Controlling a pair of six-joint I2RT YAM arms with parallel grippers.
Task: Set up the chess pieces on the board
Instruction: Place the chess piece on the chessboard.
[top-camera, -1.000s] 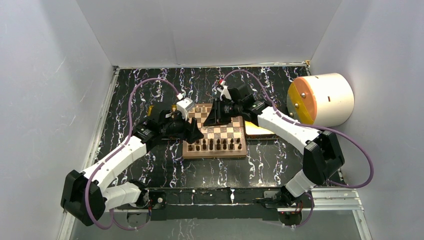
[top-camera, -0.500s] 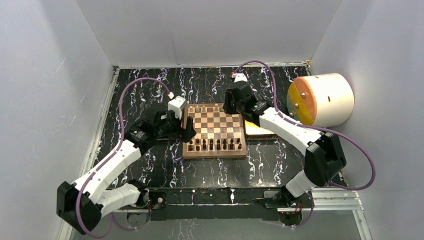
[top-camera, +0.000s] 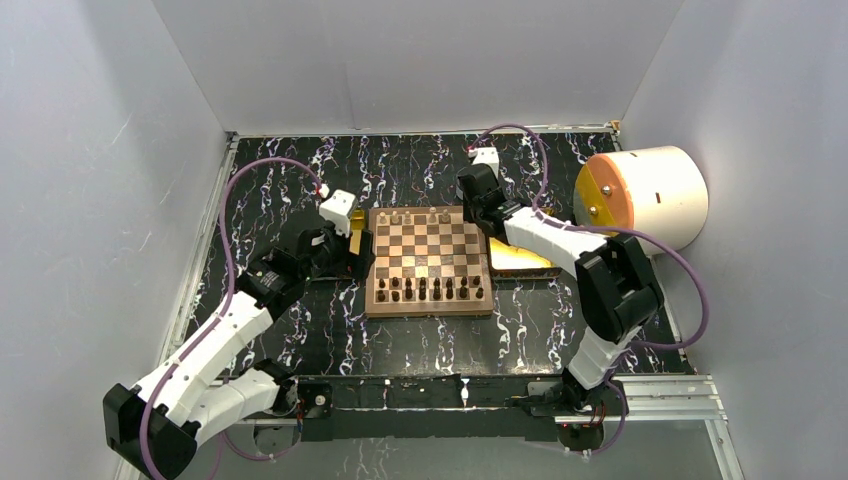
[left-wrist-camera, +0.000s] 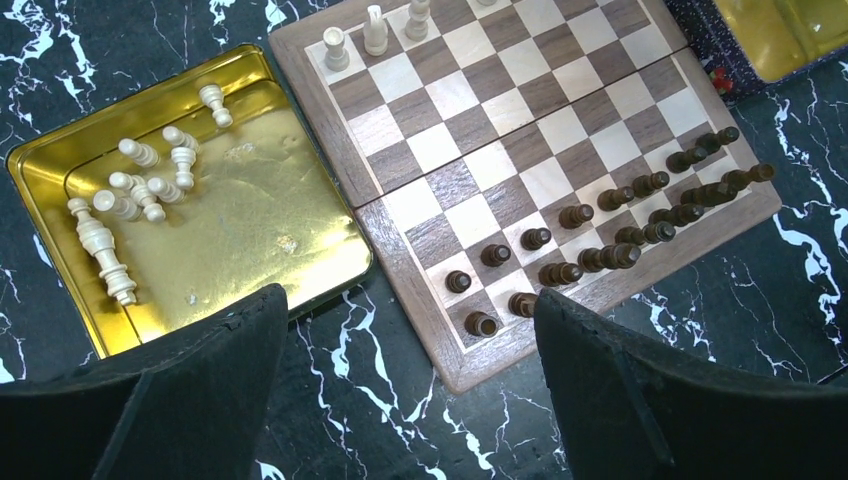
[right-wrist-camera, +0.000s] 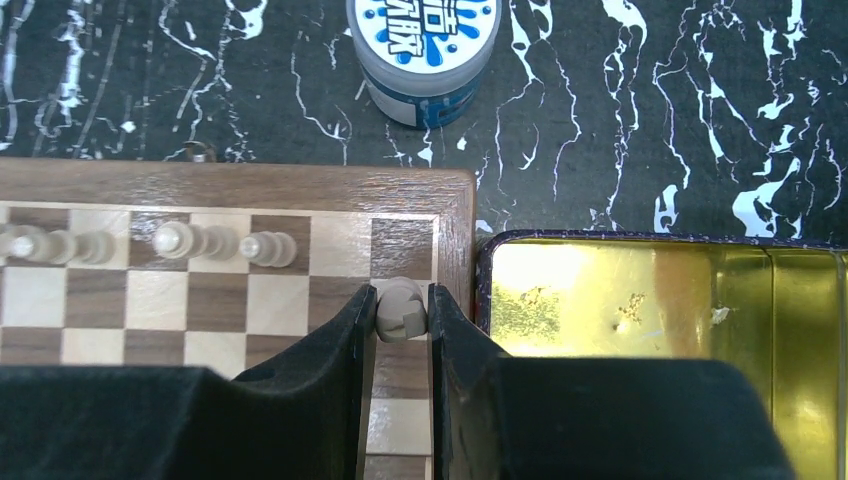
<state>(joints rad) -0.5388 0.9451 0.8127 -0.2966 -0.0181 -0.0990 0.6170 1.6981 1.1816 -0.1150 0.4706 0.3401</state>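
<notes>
Jaws of the right gripper (right-wrist-camera: 401, 303) are clamped on one cream piece (right-wrist-camera: 401, 314) near the far right corner of the board (right-wrist-camera: 240, 185), beside a gold tray (right-wrist-camera: 650, 300) and a jar (right-wrist-camera: 423, 50). Other cream pieces (right-wrist-camera: 180, 242) stand on the far row. The left gripper (left-wrist-camera: 405, 310) hangs wide apart over the board's left edge; more lie in the left tray (left-wrist-camera: 250, 230). Dark pieces (left-wrist-camera: 620, 220) fill the near rows.

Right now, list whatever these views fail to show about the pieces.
- Right wrist view: cream piece in the right hand; fingers hide its body, type unclear.
- Left wrist view: far-row cream pieces run off the top edge.
- Top view: dark pieces too small to identify.
</notes>
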